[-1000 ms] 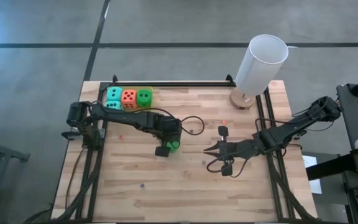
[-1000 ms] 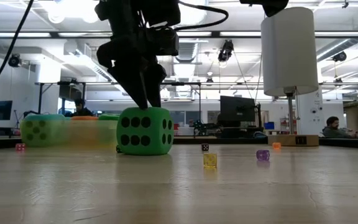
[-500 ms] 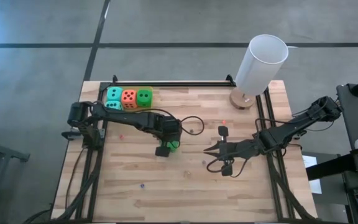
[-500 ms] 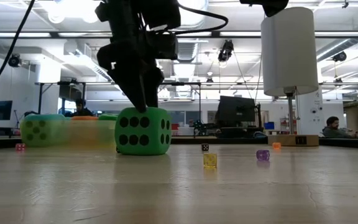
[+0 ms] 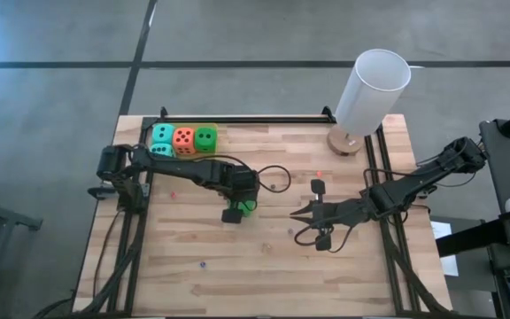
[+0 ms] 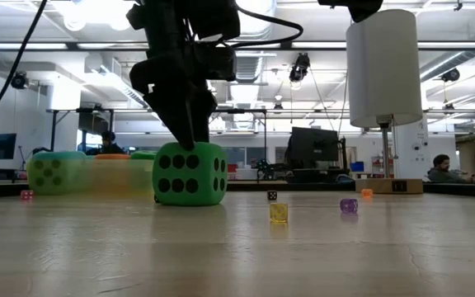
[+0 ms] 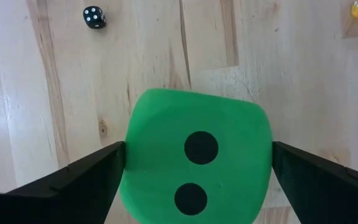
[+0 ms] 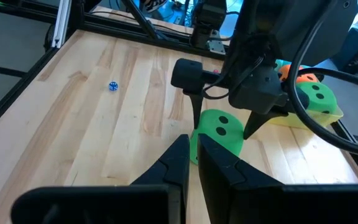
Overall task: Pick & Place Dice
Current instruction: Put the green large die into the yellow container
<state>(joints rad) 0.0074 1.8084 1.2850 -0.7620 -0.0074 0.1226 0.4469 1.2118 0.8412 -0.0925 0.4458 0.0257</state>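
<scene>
Two left fingers (image 7: 73, 180) spread astride green die (image 7: 197, 155), not clamping, right fingers (image 8: 194, 163) nearly shut, empty

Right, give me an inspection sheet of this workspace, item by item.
Surface: wooden table, bare planks.
Job's things: green die mid-table; three dice in yellow tray at the far left corner.
Clutter: tiny dice scattered; white lamp at the far right.
Grippers: left gripper straddles the green die, fingers open either side; right gripper waits mid-table, fingers together.
Cables: black loop beside left arm.
Surroundings: office room, person seated.
</scene>
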